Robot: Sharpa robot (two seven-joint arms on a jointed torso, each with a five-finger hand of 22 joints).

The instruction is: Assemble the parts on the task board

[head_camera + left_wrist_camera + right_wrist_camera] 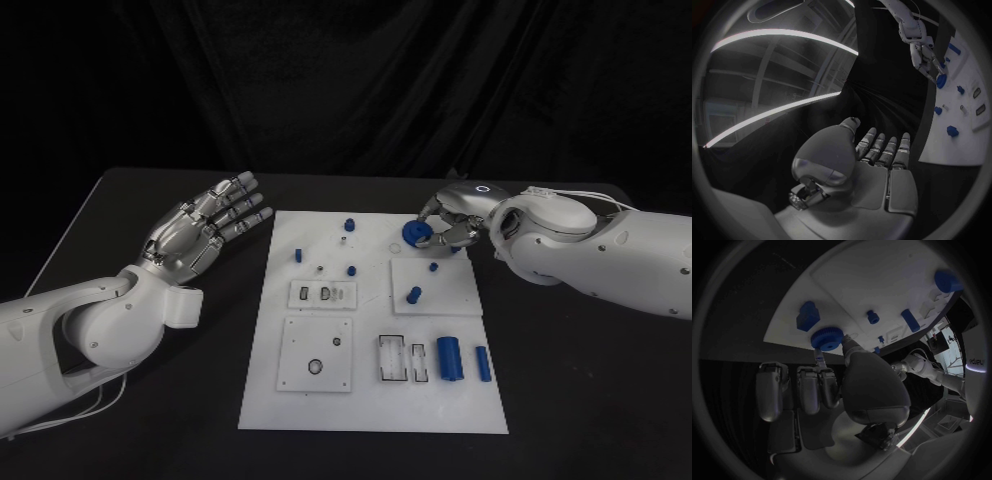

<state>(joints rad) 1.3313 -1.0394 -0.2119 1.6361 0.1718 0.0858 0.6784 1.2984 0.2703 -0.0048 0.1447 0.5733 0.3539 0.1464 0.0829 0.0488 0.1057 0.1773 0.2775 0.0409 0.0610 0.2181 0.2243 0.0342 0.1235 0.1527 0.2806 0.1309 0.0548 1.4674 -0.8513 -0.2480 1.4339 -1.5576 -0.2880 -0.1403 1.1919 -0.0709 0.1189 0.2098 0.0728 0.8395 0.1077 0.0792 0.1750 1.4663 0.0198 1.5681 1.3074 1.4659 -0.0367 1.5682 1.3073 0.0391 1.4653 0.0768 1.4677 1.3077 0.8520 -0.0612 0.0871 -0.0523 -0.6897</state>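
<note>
Now right robot hand pinches round ribbed blue knob; left robot hand flat, released.

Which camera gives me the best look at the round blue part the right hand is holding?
The right wrist view: the round blue part sits close up, pinched at the right hand's fingertips, its ridged rim clear. The head view shows it small, partly hidden by fingers. The left wrist view shows it tiny and far.
</note>
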